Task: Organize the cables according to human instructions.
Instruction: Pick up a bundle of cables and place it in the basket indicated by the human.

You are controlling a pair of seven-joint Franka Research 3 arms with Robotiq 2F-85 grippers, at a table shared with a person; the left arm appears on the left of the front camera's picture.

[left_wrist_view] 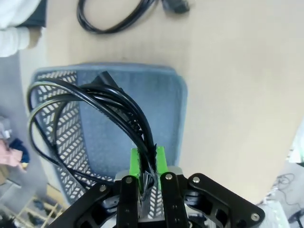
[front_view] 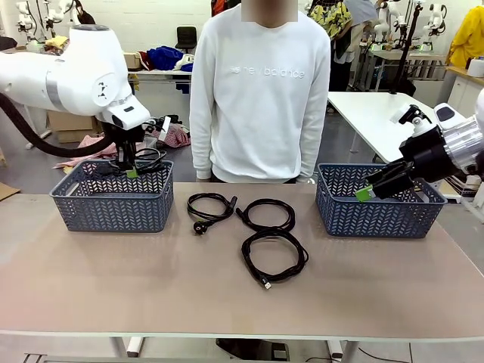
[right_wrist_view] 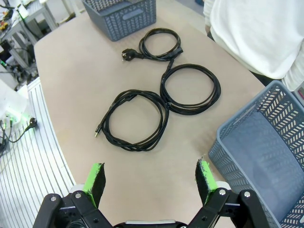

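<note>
Cables [right_wrist_view: 219, 90] number four, all black coils. The left gripper [left_wrist_view: 148, 159] has its green pads pressed together on the held coil [left_wrist_view: 137, 124], pinching several strands at once on one side of the loop. That grip looks chosen to keep the turns bunched, so the bundle can drop inside the walls instead of draping over the rim. It hangs at about rim height over the left basket [front_view: 113, 208].

The right gripper [right_wrist_view: 151, 175] is spread wide with nothing between its fingers. It hovers by the right basket [front_view: 378, 219] and is aimed across the table [front_view: 113, 295] at the other three, well placed, I judge, to take whichever is called next.

Those three lie flat between the baskets. The plug coil [right_wrist_view: 127, 55] is nearest the left basket, and the middle coil [right_wrist_view: 190, 112] is just beside it. The near coil [right_wrist_view: 137, 147], ending in a small connector, touches the middle one on the robot's side. A person [front_view: 261, 91] stands at the far edge, facing the spread.
</note>
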